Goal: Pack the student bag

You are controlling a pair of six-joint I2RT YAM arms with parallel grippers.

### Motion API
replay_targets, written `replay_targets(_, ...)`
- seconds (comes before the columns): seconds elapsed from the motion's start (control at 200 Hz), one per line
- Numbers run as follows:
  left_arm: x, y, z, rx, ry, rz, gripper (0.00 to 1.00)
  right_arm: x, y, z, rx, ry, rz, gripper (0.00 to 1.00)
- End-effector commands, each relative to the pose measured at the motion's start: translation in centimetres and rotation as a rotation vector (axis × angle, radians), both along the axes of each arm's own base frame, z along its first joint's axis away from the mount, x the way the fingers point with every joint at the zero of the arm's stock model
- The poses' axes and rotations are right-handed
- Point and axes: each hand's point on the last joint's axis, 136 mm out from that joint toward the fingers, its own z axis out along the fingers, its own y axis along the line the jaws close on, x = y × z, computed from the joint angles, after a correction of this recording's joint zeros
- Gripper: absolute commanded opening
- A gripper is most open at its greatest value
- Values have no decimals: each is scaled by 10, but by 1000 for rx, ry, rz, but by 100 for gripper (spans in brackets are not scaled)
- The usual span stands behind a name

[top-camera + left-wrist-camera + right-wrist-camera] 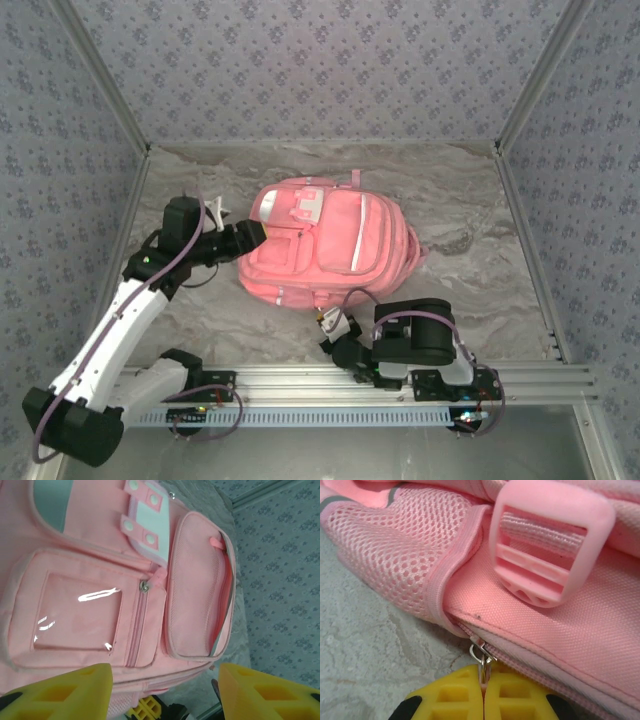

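Note:
The student bag point(330, 245) is a large pink backpack lying flat in the middle of the table, front pockets up. My left gripper point(250, 235) hovers at its left side, open, its yellow fingers point(75, 690) spread over the bag's point(100, 580) front pockets with nothing between them. My right gripper point(325, 322) sits at the bag's near edge. It is shut on the metal zipper pull point(481, 655) of the main zipper, just below a mesh side pocket point(395, 545) and a pink strap buckle point(547, 540).
The marbled tabletop point(470, 230) has free room right of and behind the bag. Patterned walls close in the left, back and right sides. An aluminium rail point(400, 385) carrying the arm bases runs along the near edge.

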Motion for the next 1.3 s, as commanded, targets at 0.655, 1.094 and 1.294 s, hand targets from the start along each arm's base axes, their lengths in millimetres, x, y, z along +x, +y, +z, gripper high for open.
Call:
replay_targets(0.655, -67, 26, -145, -266, 509, 404, 59, -4, 24, 10, 4, 30, 105, 0)
replay_targets(1.094, -42, 13, -163, -266, 520, 422, 56, -3, 19, 9, 27, 36, 90, 0)
replay_targets(1.294, -53, 20, -168, -222, 524, 447, 52, -2, 20, 6, 26, 39, 83, 0)
